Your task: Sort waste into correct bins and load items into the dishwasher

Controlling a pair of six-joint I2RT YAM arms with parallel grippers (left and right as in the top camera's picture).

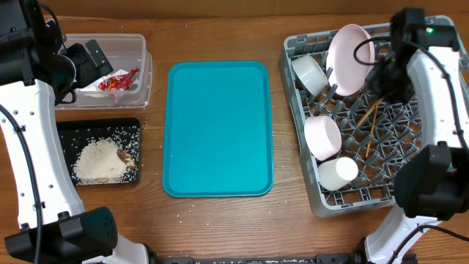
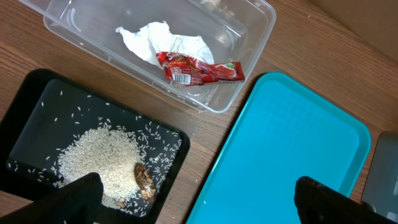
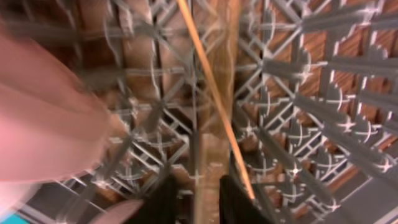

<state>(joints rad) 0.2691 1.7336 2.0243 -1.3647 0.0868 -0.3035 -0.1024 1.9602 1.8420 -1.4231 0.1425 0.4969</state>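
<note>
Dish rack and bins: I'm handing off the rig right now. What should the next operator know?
Left gripper: open, empty, hovering over the clear tub.
Right gripper: low among the dish rack pegs, jaws slightly apart, a chopstick between them. Another chopstick lies beside its fingers.
Waste: napkin and red wrapper are in the clear tub. Rice and brown lump are in the black tray.
Dishes: plate, upper bowl, lower bowl, cup and chopsticks are in the rack.
Done: sorting and loading look complete.
Left: confirm the chopstick is free, then retract both arms.
</note>
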